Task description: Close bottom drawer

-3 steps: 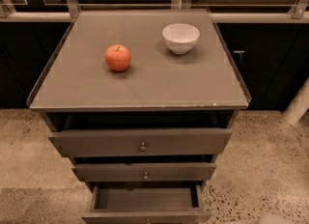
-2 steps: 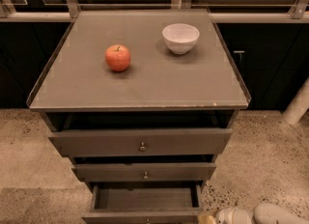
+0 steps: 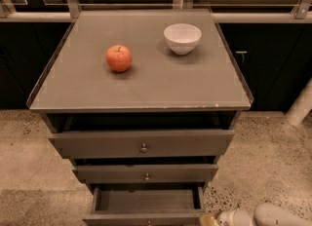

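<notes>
Desk (image 3: 73,86): grey-brown top, three drawers beneath. Apple (image 3: 119,58): red, set upright on the left half of the top. Bottom drawer (image 3: 146,199): lowest of the three, pulled out farthest, interior exposed, front cut by the lower edge of the view. Bowl (image 3: 182,38): white, placed right of the apple, well apart. Tool (image 3: 218,218): seen at lower right, just beside the bottom drawer's right front corner; whether apart or together cannot be told.

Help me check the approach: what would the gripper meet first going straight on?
Likely the open bottom drawer, at its right front corner; the gripper, low at the right, points left at it, though depth is unclear.
</notes>
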Controlling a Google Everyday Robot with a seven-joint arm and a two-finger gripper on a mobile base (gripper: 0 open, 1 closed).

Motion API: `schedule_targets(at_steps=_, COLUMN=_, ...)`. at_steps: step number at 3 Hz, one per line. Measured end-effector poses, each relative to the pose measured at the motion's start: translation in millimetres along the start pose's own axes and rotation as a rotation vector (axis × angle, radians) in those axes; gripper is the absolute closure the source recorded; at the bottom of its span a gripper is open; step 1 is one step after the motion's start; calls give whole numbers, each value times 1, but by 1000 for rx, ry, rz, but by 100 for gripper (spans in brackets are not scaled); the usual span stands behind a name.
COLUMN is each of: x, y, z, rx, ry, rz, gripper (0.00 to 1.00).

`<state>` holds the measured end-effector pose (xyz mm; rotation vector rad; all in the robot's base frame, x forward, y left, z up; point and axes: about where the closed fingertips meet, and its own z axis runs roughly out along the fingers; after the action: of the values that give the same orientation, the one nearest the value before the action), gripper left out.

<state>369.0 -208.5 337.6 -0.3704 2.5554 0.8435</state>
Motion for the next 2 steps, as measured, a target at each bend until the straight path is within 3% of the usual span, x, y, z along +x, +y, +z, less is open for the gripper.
schedule_targets(at_steps=2, x=20, y=-53, z=47, rx=-21, ry=40, rz=134, gripper=100)
